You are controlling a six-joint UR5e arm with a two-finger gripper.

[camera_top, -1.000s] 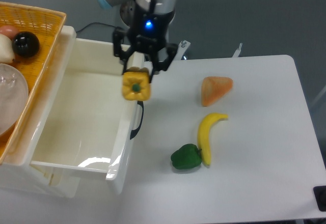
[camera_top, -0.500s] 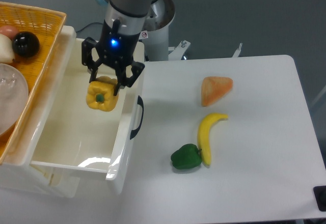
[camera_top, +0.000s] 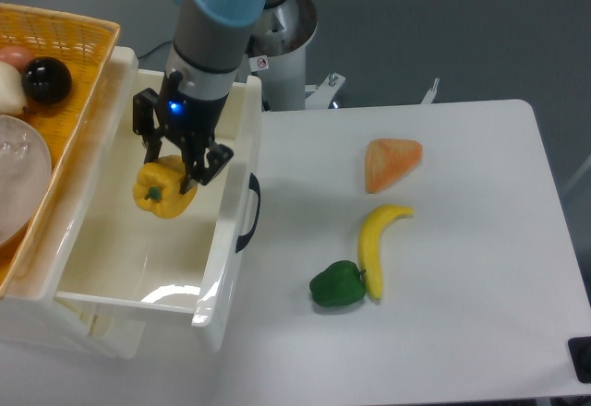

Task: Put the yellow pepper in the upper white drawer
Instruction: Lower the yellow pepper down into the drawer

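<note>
The yellow pepper (camera_top: 162,190) hangs inside the upper white drawer (camera_top: 111,291), above its floor, with its green stem facing the camera. My gripper (camera_top: 172,168) is shut on the pepper's top, its black fingers on either side. The drawer stands pulled open at the left of the table, its dark curved handle (camera_top: 249,213) facing right.
A woven yellow-orange basket (camera_top: 69,65) with a black ball (camera_top: 46,80) and a glass bowl (camera_top: 18,180) overlaps the drawer's left side. On the table to the right lie an orange wedge (camera_top: 391,163), a banana (camera_top: 376,244) and a green pepper (camera_top: 338,285).
My gripper has carried the yellow pepper leftward from over the drawer's right rim and down into the drawer. It stays shut on the pepper.
</note>
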